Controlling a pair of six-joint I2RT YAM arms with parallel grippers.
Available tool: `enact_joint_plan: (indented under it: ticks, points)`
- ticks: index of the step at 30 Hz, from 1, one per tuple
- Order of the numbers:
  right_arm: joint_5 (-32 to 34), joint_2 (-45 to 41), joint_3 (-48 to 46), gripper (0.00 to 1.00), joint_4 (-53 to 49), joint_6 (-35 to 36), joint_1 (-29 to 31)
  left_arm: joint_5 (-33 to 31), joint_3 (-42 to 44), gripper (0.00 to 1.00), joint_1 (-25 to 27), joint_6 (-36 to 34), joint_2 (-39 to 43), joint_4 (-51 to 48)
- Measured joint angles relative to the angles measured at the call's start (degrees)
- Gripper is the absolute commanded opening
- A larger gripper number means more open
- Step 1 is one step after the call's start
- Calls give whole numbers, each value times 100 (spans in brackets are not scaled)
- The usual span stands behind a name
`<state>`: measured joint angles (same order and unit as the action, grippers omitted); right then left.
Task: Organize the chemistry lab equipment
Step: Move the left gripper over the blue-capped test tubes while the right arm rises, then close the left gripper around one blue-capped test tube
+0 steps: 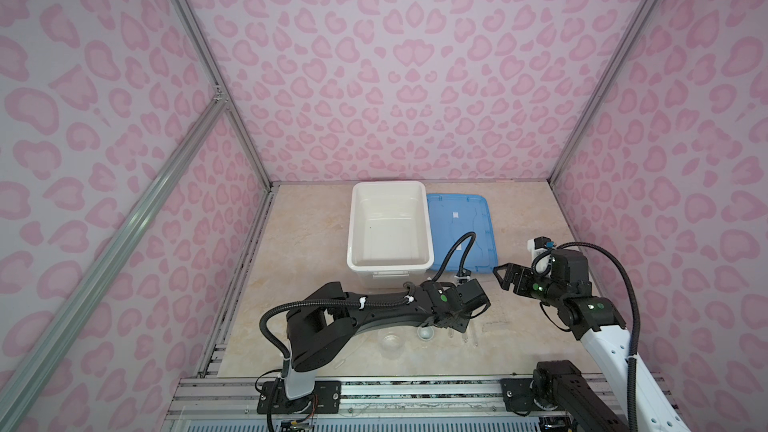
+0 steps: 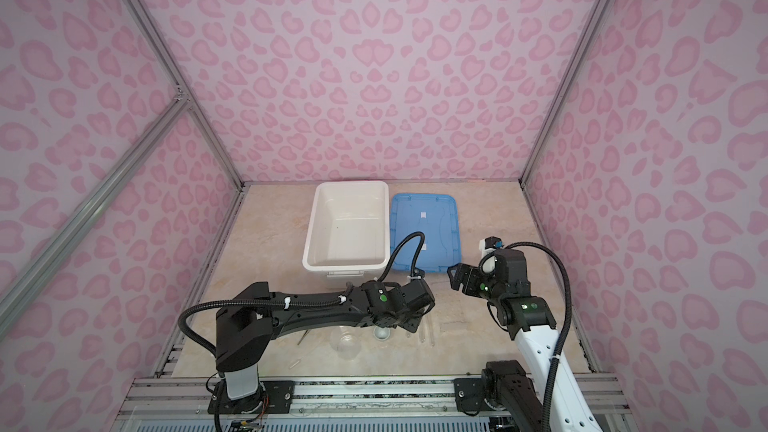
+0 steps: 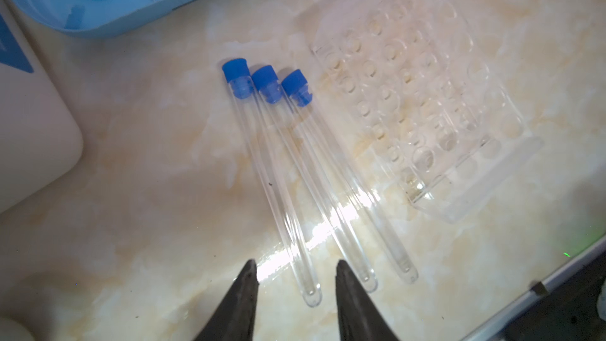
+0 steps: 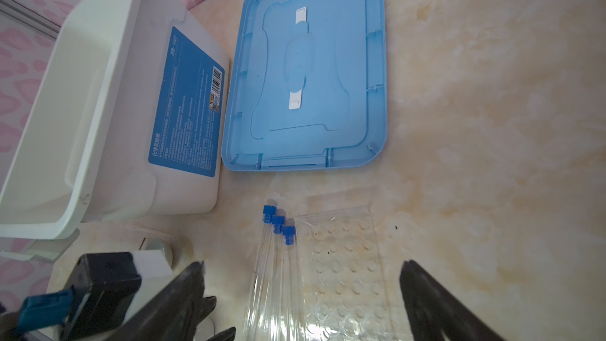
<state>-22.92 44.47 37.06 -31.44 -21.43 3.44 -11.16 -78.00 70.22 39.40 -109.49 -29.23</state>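
left gripper [image 3: 296,267] closest: jaws narrow but apart, astride round end of tube [image 3: 273,191], gripping nothing. lies flat on table [image 1: 311,263] among three tubes [image 1: 465,336], long axis 12 to 6 in a top view, caps toward 12. right gripper [image 4: 301,277] wide, empty, farther, at 1. bin [image 1: 390,266] label [image 4: 190,103]: chinese print, barcode, unreadable.

Both top views reach me evenly and softly lit, the pink walls [image 1: 415,76] bowing outward toward the frame edges. The left arm [image 1: 374,305] casts only a faint shadow on the table [image 1: 299,251]. In the left wrist view, white glare streaks across the clear tubes [image 3: 339,224], and the left gripper [image 3: 296,273] is dark and soft-edged, out of focus.
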Motion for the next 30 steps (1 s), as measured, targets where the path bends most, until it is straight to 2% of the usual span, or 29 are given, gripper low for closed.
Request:
enact_joint_plan:
  ticks: [8, 10, 16, 24, 30]
  points:
    - [42, -63, -22, 94, 2, 2, 0, 175, -151, 37, -83, 26, -472, 57]
    - [42, -83, -33, 94, 11, 2, -2, 179, -151, 32, -92, 55, -507, 57]
    - [46, -94, -68, 94, 20, 2, -2, 192, -203, 28, -127, 153, -680, -7]
    - [83, -151, -76, 94, 22, 2, -7, 192, -264, 29, -162, 205, -774, -94]
    - [85, -177, -85, 94, 22, 2, -7, 125, -363, 22, -164, 258, -859, -146]
